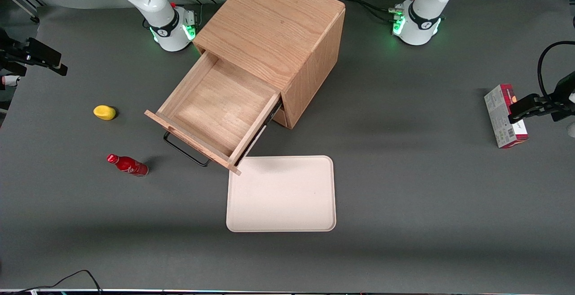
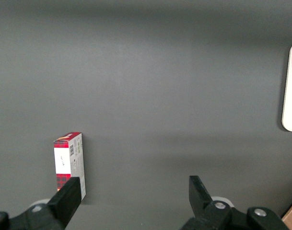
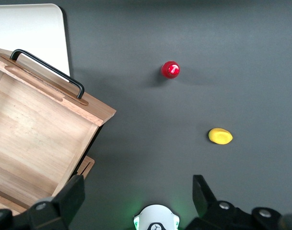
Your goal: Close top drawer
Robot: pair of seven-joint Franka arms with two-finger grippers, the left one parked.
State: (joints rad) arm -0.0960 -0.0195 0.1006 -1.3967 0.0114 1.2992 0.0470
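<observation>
Lower drawer hidden under top drawer [image 1: 215, 106]; gripper [image 3: 136, 196] fingertips cut off by frame edge.

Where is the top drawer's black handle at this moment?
The black handle sits on the front of the top drawer, pulled out of the cabinet, between the red bottle and the tray. The tool hangs open above the table.

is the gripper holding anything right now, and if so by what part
Nothing is held. The gripper is open and empty, up above the table beside the pulled-out top drawer, not touching its black handle.
</observation>
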